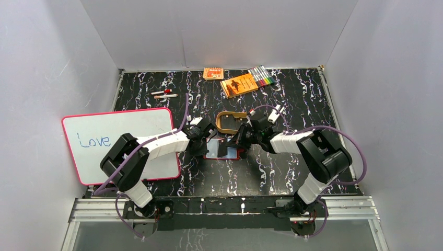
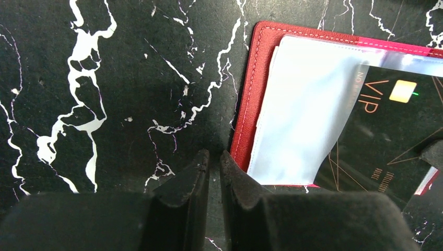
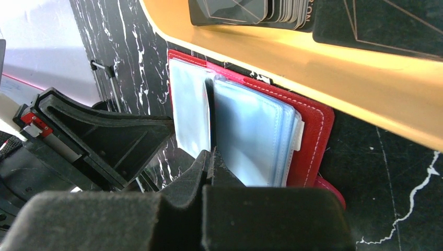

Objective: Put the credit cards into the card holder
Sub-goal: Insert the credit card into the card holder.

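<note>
Jaws on the left gripper [image 2: 214, 157] are almost together, with a thin slit between them and nothing in it. It sits low over the bench [image 2: 104, 104], one fingertip [image 2: 232, 170] right at the left red border of the card holder [image 2: 249, 94].

Right gripper [image 3: 211, 157]: jaws pressed together, clamped on a credit card [image 2: 389, 138]. Its wrist view shows the card edge-on as a dark strip running from the tips in between the clear sleeves [image 3: 251, 130].

Card is black with gold "VIP" print. Its left part is tucked under a clear sleeve, the rest is bare.

Card holder lies open mid-bench, between the two grippers, just beside the near side of the yellow tray [image 3: 313, 57].

More dark cards [image 3: 245, 10] are stacked in the tray.

Whiteboard [image 1: 130, 130] reading "Love" is on the left. Orange packets [image 1: 239, 85] and markers [image 1: 261, 77] are at the far edge, well apart from the holder.
</note>
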Tool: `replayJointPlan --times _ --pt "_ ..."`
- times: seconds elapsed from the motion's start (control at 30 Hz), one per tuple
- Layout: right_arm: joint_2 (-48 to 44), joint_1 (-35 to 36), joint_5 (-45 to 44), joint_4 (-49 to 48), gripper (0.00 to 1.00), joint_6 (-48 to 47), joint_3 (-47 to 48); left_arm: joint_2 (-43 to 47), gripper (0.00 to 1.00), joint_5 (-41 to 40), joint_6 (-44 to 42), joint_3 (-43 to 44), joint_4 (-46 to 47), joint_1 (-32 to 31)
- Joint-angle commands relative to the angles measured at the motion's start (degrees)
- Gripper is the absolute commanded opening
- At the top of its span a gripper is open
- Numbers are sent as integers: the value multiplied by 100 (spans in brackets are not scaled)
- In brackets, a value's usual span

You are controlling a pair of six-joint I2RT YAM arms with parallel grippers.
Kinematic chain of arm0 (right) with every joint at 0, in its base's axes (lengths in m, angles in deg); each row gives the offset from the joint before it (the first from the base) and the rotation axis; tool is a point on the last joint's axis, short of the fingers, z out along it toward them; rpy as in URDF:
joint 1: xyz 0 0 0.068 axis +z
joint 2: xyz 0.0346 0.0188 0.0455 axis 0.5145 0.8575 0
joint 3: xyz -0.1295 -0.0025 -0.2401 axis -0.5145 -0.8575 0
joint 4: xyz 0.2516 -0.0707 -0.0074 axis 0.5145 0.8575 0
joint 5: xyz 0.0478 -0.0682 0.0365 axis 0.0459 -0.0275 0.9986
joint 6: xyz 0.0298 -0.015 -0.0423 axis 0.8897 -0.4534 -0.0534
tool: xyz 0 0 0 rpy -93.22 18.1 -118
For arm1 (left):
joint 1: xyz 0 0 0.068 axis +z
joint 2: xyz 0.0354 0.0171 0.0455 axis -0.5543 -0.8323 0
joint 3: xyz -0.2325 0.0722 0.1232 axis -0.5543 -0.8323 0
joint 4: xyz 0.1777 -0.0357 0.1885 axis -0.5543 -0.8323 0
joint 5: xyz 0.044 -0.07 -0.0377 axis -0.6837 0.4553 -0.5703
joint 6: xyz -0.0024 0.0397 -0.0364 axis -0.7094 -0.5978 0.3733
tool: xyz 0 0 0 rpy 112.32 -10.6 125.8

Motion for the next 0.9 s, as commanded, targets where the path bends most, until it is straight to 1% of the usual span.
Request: replayJointPlan --times 0.0,0.2,0.37,0.6,0.87 --pt "105 57 -52 -279 0 90 -13 -46 12 146 20 -65 13 4" --pt "168 83 -126 -320 0 163 -128 -37 10 179 20 -79 41 4" --pt "47 86 -438 -400 0 293 -373 -22 8 182 32 -107 44 3" --pt "-42 86 -714 -184 0 275 -426 -8 8 156 30 -127 29 2" --pt "-112 71 -834 -46 0 224 -401 -11 8 147 27 -109 40 1"
